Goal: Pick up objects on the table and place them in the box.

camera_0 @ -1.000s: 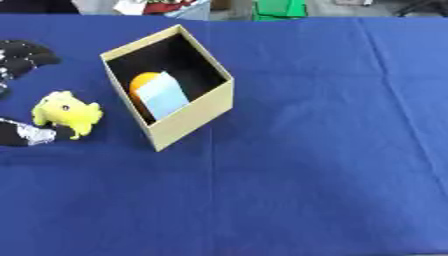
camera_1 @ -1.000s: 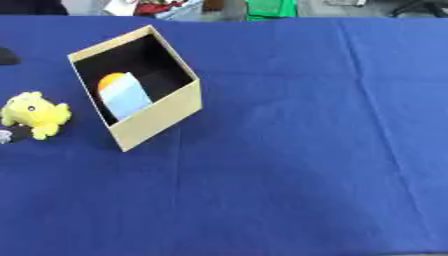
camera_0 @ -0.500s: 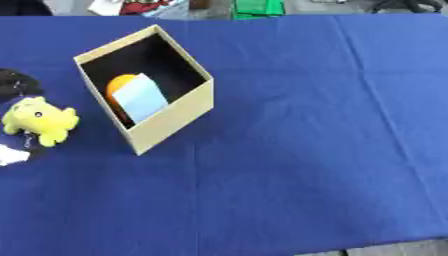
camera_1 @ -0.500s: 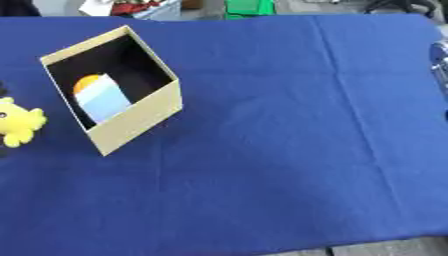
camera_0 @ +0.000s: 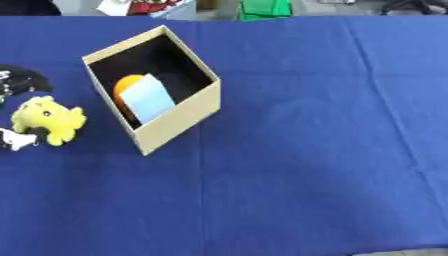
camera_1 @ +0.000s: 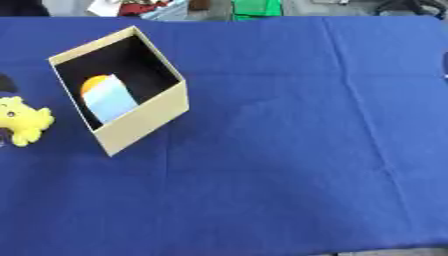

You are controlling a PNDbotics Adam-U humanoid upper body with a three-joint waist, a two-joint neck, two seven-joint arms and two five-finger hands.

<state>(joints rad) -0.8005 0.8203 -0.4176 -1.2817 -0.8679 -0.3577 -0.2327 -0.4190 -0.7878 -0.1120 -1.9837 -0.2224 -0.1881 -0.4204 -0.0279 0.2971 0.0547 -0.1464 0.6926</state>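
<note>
We find the open tan cardboard box [camera_0: 179, 117] near the blue-clothed tabletop's [camera_0: 297, 165] far left corner, holding a round orange object [camera_0: 127, 84] and a pale blue rectangular item [camera_0: 149, 98]. The yellow plush toy [camera_0: 48, 119] lies uncollected at the left edge, just beside the box. The left hand [camera_0: 16, 82] shows only as black fingers and a white tip around the toy; we cannot tell whether it grasps it. The right hand is barely in sight at the right edge.

Risks: the toy may catch the box's near wall on the way in, shoving the box or dropping outside it.
</note>
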